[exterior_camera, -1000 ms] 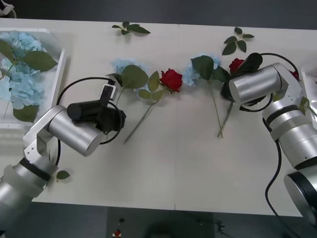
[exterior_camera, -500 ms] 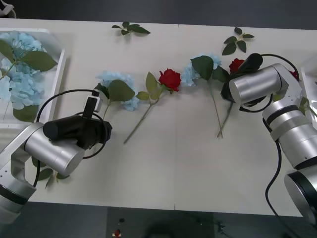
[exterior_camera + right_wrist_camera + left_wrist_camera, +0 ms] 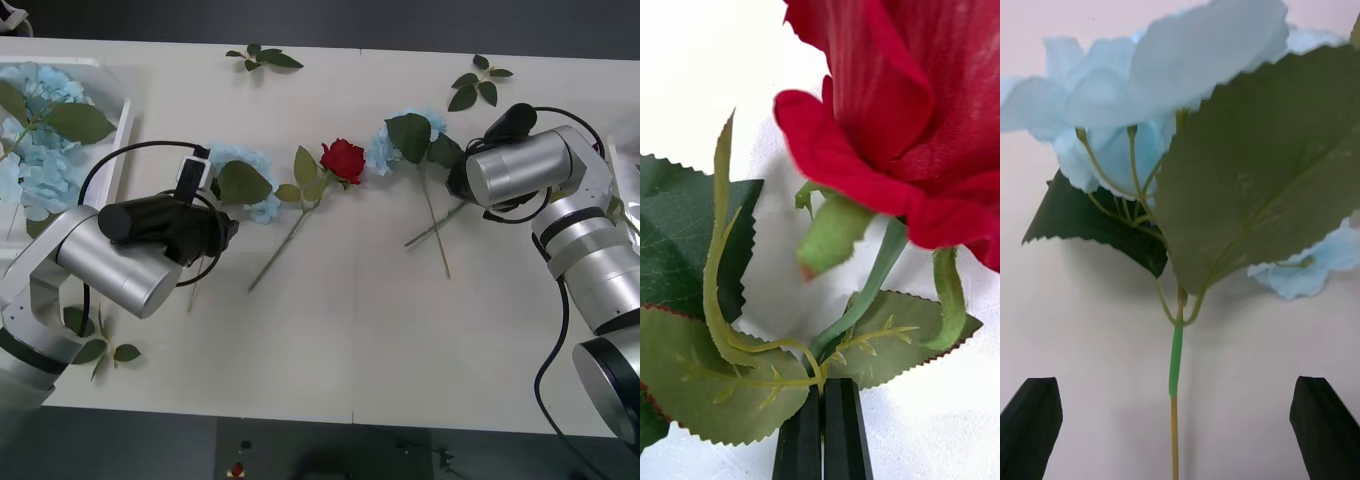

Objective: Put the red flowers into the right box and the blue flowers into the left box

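Observation:
A blue flower [image 3: 240,172] lies on the table left of centre. My left gripper [image 3: 220,232] hovers over its stem, open, and in the left wrist view the stem [image 3: 1175,367] runs between the black fingertips [image 3: 1034,409] without touching them. My right gripper [image 3: 822,394] is shut on the stem of a red flower [image 3: 887,97], just under its leaves. In the front view that stem [image 3: 437,224] slants out from under the right arm [image 3: 520,165]. Another red flower [image 3: 343,158] and blue flower [image 3: 385,150] lie mid-table. The left box [image 3: 122,130] holds blue flowers [image 3: 35,150]. The right box [image 3: 614,160] shows partly.
Loose leaf sprigs lie at the far edge [image 3: 263,57] and back right [image 3: 478,83]. More leaves [image 3: 95,348] lie by the left arm near the front edge. The table's front half has free room between the arms.
The blue flower slid left and a little nearer with the left gripper, which then moved back over its stem. The held red flower's stem swung to a slant, and its bloom went behind the right arm.

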Controlling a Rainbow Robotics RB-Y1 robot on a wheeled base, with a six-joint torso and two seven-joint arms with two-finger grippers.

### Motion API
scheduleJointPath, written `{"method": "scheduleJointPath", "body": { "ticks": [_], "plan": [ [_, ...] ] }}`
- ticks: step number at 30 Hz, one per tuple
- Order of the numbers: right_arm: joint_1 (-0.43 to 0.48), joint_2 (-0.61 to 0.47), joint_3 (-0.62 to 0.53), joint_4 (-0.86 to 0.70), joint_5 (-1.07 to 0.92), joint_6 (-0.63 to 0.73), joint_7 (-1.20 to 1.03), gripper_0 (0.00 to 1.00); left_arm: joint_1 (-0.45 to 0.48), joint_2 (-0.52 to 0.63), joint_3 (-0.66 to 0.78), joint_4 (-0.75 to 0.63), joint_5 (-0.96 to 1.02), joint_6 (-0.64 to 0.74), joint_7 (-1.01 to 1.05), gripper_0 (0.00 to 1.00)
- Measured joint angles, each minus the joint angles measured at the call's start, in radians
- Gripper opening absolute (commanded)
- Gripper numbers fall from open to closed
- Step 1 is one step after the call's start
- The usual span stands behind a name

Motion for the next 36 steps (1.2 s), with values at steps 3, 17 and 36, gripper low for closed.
{"method": "scheduleJointPath", "body": {
  "ticks": [3,17,36],
  "plan": [
    [0.0,-0.001,-0.001,-0.001,-0.011,0.0,-0.021,0.0,-0.032,-0.022,0.0,0.045,-0.001,0.0,0.0,0.89],
    [0.0,-0.136,-0.041,-0.174,-0.244,0.143,-0.035,0.0,-0.068,-0.095,0.0,0.203,-0.058,-0.052,-0.004,0.26],
    [0.0,-0.306,-0.04,-0.281,-0.439,0.195,0.025,0.0,-0.068,-0.093,0.0,0.2,-0.08,-0.074,-0.005,0.0]
  ]
}}
